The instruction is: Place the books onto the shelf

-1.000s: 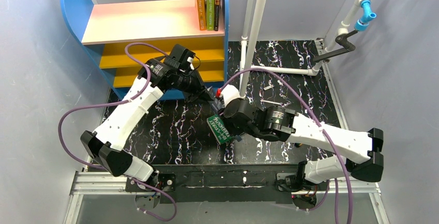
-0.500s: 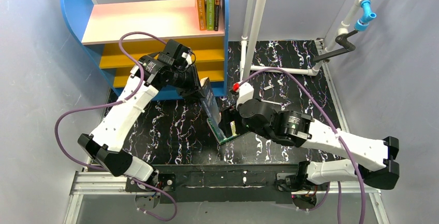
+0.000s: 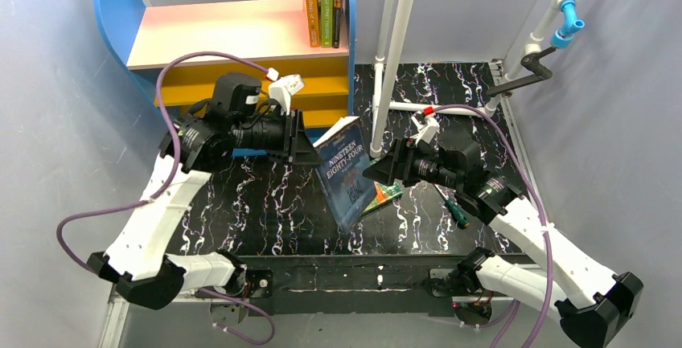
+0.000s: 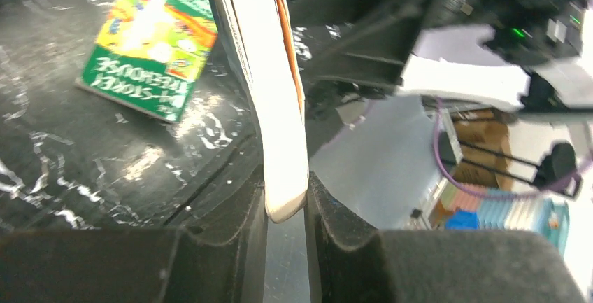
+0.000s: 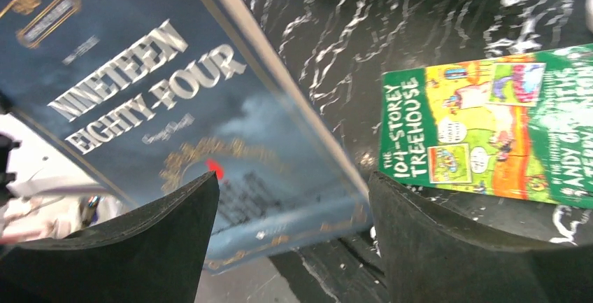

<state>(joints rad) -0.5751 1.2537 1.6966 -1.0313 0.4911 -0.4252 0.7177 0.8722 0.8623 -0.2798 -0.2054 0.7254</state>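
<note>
My left gripper (image 3: 312, 147) is shut on the left edge of the dark blue "Nineteen Eighty-Four" book (image 3: 346, 173) and holds it tilted above the mat. In the left wrist view its pale page edge (image 4: 280, 107) sits pinched between the fingers of that gripper (image 4: 285, 205). My right gripper (image 3: 376, 169) stands open just right of the book; its wrist view shows the blue cover (image 5: 175, 100) ahead of the open gripper (image 5: 294, 226), untouched. A lime-green cartoon book (image 3: 386, 195) (image 4: 150, 51) (image 5: 489, 135) lies flat on the mat. The shelf (image 3: 233, 34) has three books (image 3: 326, 2) upright at its right end.
A green-handled screwdriver (image 3: 457, 211) lies on the mat right of the green book. White pipes (image 3: 394, 51) rise just right of the shelf. Another pipe frame (image 3: 531, 51) stands at the back right. Walls close in on both sides.
The right gripper has opened and drawn back to the right. The left arm has lifted the blue book away, cover up. The green book now lies flat on the mat.
</note>
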